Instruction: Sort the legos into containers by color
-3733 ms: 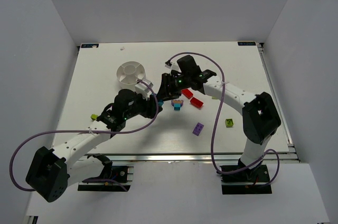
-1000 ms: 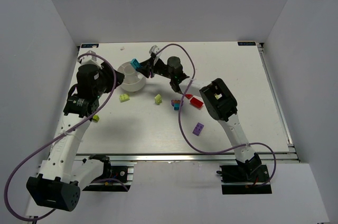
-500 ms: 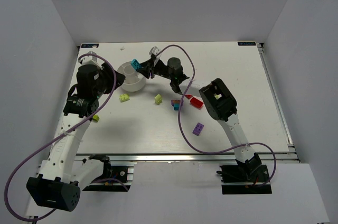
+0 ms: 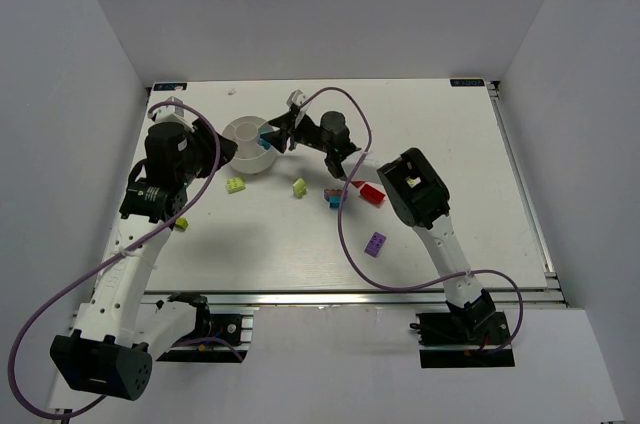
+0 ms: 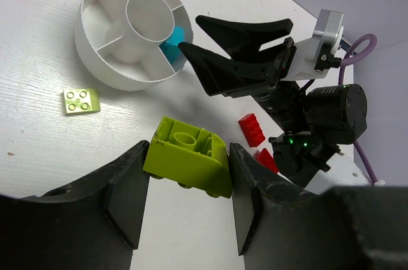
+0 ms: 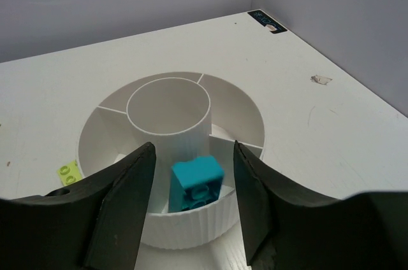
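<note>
Left jaws: clamped on a curved lime-green lego, held above the bench.
Right jaws: spread apart at the white dish, gripping nothing.
Cyan lego: tilted in the dish's wedge compartment between the right jaws, beside the hub.
On the bench: loose lime-green lego, red legos, purple lego.

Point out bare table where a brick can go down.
Free: the right side of the table, past the red bricks; also the near strip left of the purple brick. Crowded: between the dish and red bricks, under the right arm.
</note>
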You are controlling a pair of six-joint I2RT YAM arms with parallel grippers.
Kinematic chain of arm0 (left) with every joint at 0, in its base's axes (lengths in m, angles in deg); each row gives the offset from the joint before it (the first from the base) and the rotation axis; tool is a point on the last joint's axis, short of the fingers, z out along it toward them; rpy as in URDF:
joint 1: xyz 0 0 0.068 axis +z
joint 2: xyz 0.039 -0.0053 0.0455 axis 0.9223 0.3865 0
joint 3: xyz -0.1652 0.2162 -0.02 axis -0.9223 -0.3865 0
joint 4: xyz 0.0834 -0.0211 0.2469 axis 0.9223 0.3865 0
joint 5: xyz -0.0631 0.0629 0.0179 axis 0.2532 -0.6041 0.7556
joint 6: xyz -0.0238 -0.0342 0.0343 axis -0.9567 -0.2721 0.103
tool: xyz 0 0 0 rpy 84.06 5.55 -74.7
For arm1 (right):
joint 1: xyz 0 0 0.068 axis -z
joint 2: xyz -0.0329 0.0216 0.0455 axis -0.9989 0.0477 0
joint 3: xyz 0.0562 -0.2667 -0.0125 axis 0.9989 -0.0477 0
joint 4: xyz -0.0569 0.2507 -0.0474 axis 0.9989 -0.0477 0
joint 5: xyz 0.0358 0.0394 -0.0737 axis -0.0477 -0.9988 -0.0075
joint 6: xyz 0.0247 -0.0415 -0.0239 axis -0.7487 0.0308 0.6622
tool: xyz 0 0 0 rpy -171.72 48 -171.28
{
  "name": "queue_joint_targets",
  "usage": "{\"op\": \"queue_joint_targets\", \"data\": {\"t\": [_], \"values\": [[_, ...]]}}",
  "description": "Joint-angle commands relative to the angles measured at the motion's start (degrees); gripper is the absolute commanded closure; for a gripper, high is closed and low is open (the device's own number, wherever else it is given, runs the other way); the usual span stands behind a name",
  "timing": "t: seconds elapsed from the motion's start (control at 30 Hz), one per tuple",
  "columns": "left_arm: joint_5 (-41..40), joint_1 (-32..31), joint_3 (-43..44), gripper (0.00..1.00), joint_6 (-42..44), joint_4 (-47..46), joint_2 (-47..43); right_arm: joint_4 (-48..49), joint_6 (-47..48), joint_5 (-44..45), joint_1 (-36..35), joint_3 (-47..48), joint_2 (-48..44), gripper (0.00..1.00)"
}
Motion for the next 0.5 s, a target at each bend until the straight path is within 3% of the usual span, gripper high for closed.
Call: {"op": "queue_joint_targets", "data": {"t": [0.0, 0.33, 0.47], "values": [[0.83, 0.4, 0.04, 0.79, -0.36, -0.36, -1.18, 4.41, 0.06, -0.27, 0.38, -0.23, -1.78, 0.42], [0.65, 0.31, 0.04, 0.79, -0.8, -0.62, -1.09, 7.04, -0.47, -0.79, 0.9, -3.64, -4.32, 0.41], [1.35, 0.4, -0.66, 0.79, -1.85, -1.23, 0.31, 9.32, 1.28, -4.39, 2.48, -8.64, -9.15, 0.3]]}}
